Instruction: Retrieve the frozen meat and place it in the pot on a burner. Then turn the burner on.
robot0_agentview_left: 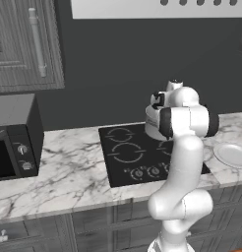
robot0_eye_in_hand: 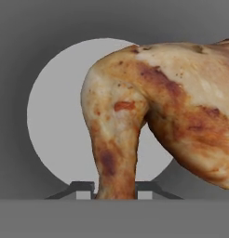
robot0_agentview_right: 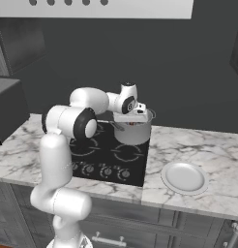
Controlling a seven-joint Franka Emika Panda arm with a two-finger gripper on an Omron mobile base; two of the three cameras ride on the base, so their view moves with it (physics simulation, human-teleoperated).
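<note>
Over pot (robot0_agentview_right: 134, 131) on far right burner: gripper (robot0_eye_in_hand: 115, 189) clamped on frozen meat (robot0_eye_in_hand: 158, 107), pinching narrow drumstick end betw fingertips; pot's pale round bottom directly below in hand view. Meat likely rigid, irregular, prob slick w/ frost; thin end good hold, bulk hangs off to one side, may swing. White plate (robot0_agentview_right: 185, 178) on counter near right. Burner knobs (robot0_agentview_right: 107, 170) at cooktop's near edge untouched.
</note>
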